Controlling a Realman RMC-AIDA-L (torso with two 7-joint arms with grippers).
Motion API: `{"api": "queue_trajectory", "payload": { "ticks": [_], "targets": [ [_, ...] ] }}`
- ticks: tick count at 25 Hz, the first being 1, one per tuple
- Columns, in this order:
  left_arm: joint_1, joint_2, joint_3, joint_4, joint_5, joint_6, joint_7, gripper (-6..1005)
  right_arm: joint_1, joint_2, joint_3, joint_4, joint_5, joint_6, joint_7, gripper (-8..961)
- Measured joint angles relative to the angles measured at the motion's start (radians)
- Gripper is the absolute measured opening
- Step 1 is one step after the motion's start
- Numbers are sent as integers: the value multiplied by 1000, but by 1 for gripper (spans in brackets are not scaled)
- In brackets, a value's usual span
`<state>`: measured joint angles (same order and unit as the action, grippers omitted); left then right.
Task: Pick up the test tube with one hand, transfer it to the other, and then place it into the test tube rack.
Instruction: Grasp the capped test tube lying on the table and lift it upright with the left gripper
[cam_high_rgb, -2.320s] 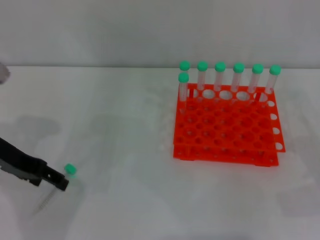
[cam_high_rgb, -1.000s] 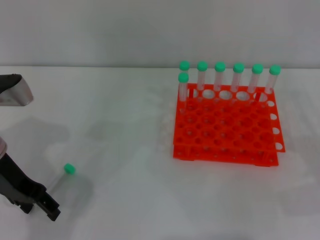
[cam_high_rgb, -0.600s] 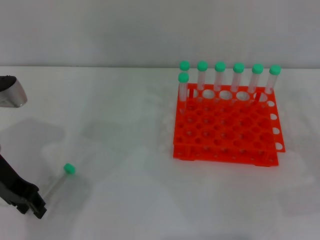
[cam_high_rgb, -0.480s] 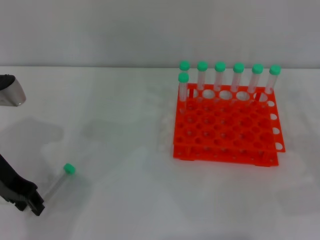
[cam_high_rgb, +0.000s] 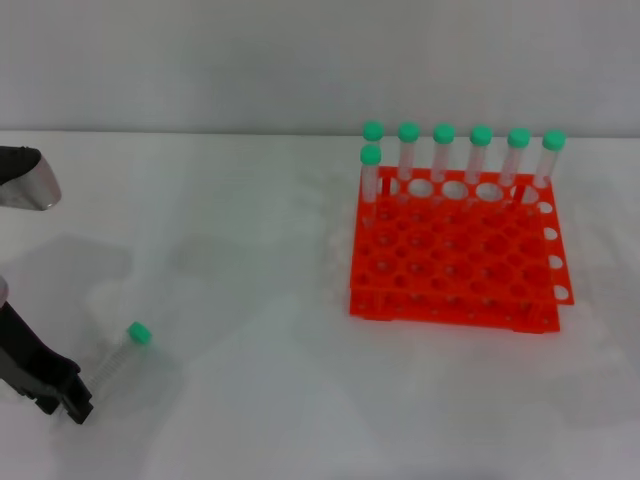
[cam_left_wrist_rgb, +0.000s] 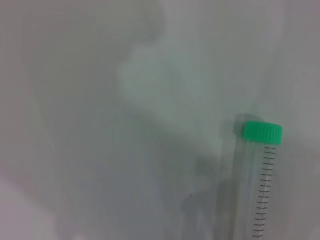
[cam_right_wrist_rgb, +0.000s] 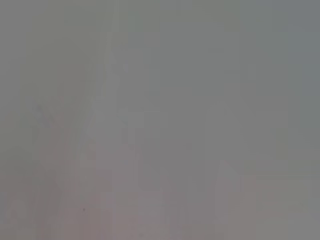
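A clear test tube (cam_high_rgb: 118, 358) with a green cap (cam_high_rgb: 139, 333) lies on the white table at the front left, cap pointing away from me. My left gripper (cam_high_rgb: 72, 404) is low at the front left edge, over the tube's lower part and not holding it. The left wrist view shows the capped tube (cam_left_wrist_rgb: 261, 186) lying on the table. The orange-red rack (cam_high_rgb: 455, 262) stands at the right, with several green-capped tubes (cam_high_rgb: 444, 150) upright along its back. My right gripper is out of view, and its wrist view shows only blank grey.
A silver-grey arm part (cam_high_rgb: 26, 186) juts in at the left edge. White table surface (cam_high_rgb: 250, 300) stretches between the lying tube and the rack. A pale wall runs behind the table.
My left gripper was beside the tube's cap end 2.3 s ago. It has drawn back toward the front left, to the tube's lower part. The tube stays lying on the table.
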<state>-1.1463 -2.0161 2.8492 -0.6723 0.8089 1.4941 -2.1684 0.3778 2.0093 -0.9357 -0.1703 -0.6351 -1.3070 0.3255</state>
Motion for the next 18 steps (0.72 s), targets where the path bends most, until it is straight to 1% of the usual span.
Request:
{"api": "queue_trajectory", "payload": {
  "ticks": [7,13,18],
  "targets": [
    [-6,-4,0,2,5,-9,-9,465,2,0,0,0,0,0,2,733],
    [-16,-7,-1,5,6,-51,-13,377,2,0,0,0,0,0,3,731],
    [-34,-11,-1,6,16,-52,-29,305,4,0,0,0,0,0,3,730]
  ]
}}
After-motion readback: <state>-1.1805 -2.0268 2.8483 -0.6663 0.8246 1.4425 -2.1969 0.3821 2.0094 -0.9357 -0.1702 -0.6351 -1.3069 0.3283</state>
